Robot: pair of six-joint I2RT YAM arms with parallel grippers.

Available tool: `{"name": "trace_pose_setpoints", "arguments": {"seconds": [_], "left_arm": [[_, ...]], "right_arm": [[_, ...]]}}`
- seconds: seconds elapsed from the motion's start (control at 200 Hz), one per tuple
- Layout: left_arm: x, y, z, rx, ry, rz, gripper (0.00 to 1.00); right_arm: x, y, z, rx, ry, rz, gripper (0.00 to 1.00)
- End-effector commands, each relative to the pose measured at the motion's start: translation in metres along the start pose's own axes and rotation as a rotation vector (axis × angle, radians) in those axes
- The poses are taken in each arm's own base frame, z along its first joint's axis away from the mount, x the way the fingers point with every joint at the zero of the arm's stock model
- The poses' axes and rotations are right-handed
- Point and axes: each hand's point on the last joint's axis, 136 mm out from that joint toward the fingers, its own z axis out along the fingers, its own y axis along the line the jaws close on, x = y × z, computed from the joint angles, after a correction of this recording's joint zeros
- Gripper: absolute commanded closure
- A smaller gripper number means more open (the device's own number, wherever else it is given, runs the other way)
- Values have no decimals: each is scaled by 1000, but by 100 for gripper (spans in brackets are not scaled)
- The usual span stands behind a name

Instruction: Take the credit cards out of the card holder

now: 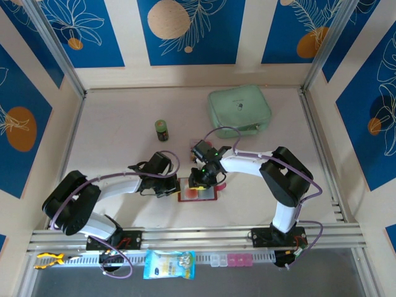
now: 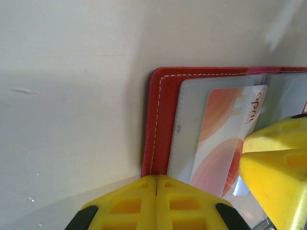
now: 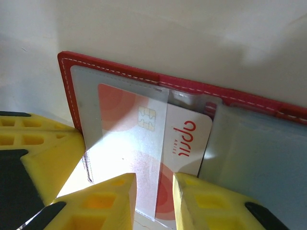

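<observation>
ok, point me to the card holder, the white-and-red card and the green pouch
card holder [image 3: 120,71]: right wrist view, stitched red edge.
white-and-red card [image 3: 189,143]: right wrist view, exposed lettered end.
mint-green pouch [image 1: 240,110]: top external view, lid centre.

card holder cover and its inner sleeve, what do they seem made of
The card holder cover looks like red leather or faux leather, with white stitching along its edge. The sleeve seems clear glossy plastic: the credit card shows through and light glares off it.
</observation>
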Motion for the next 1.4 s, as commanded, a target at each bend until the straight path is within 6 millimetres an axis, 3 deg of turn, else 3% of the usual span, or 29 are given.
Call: {"name": "trace_pose_setpoints", "arguments": {"seconds": [0.0,0.365,0.77,1.11,1.39], "left_arm": [[6,20,1,-63,19,-13,95],[5,34,-12,-81,-3,-35,95],[-5,3,-32,-4,-25,10,96],[-8,-20,-19,58,0,32,97],[-1,-13,-4,27,43,24,98]], "right_arm": [[3,2,-1,13,15,-17,73],[6,19,10,-21,42,-42,73],[4,28,-3,-35,14,-58,73],[2,27,-14,-85,-8,-27,73],[6,16,-11,-127,10,18,74]]}}
